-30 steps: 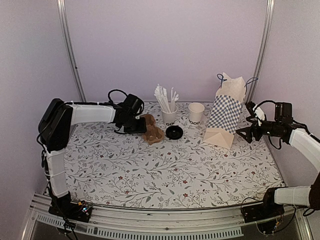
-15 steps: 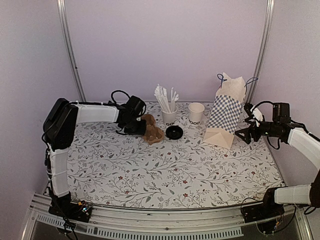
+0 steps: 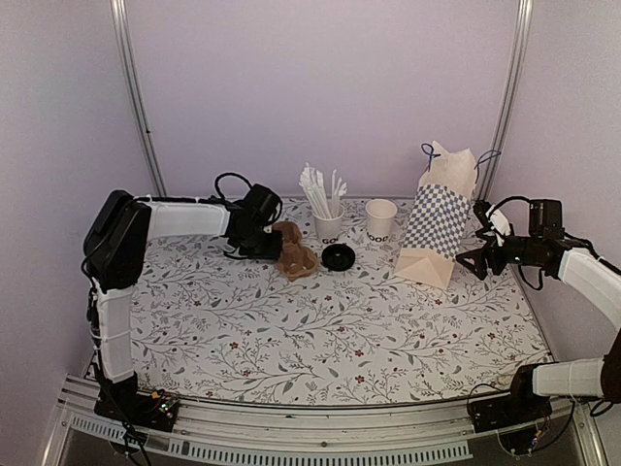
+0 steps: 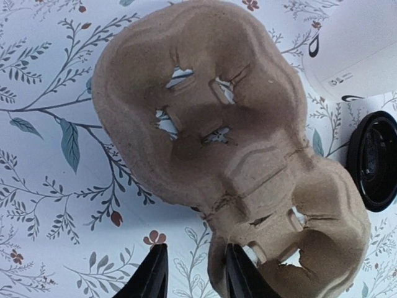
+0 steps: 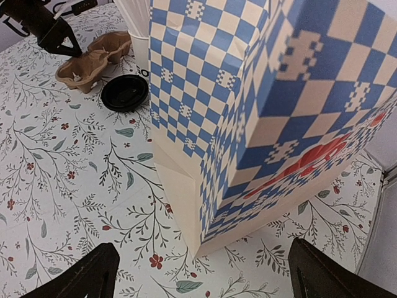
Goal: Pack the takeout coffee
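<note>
Reading this as pickup step: left gripper [image 4: 195, 273] narrowly apart astride carrier [image 4: 217, 136] rim, unclamped; right gripper [image 5: 205, 276] wide open by bag [image 5: 260, 93]. Coffee cup [image 3: 380, 219] lidless at table's [image 3: 291, 340] back edge. You need firm pinch next.

Fixed overhead view, as I see it from my remote station: a table [image 3: 330, 330] under white cloth printed with grey-green leafy sprigs and small red flowers, and an aluminium rail [image 3: 291, 427] along its near edge. Plain pale lilac walls [image 3: 320, 87] enclose the back and both sides. Two slim metal poles [image 3: 139, 107] rise at the rear corners. Light even, shadows soft.
</note>
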